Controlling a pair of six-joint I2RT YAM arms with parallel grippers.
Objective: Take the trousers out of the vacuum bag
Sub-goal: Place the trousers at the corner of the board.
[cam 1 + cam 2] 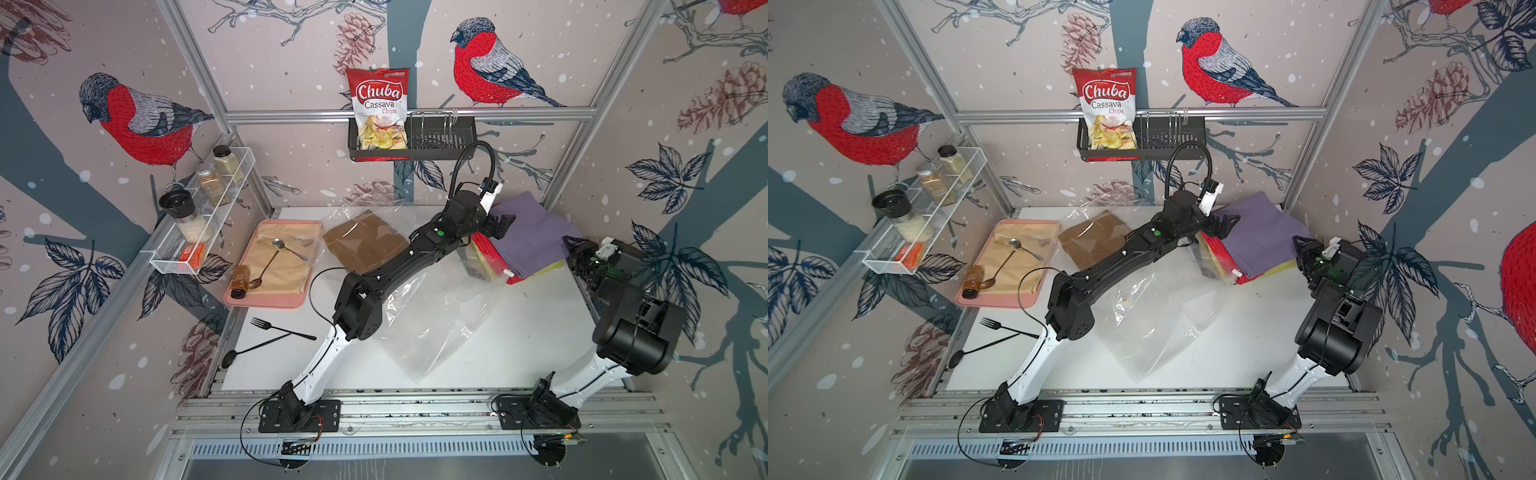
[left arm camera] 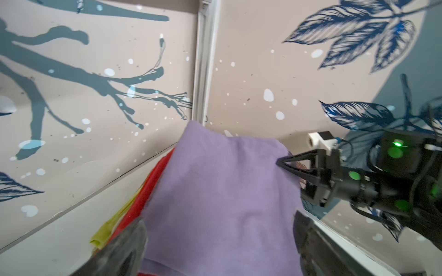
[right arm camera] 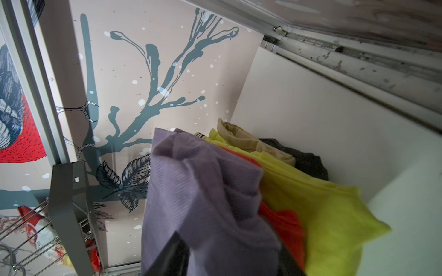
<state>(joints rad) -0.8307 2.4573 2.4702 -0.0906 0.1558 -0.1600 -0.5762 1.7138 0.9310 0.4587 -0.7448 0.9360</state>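
In the far right corner, purple trousers (image 1: pixel 536 232) lie uppermost.
Left gripper (image 1: pixel 503 226) gapes, released; right gripper's (image 1: pixel 572 245) hold cannot be told.

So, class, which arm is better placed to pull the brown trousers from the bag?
Probably left: left gripper is nearer the brown trousers inside the vacuum bag; right gripper sits beyond the pile.

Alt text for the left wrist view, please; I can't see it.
The purple trousers top a pile with red trousers and yellow trousers in the corner, framed by the blurred fingers of the open left gripper. The right gripper sits at the purple cloth's edge.
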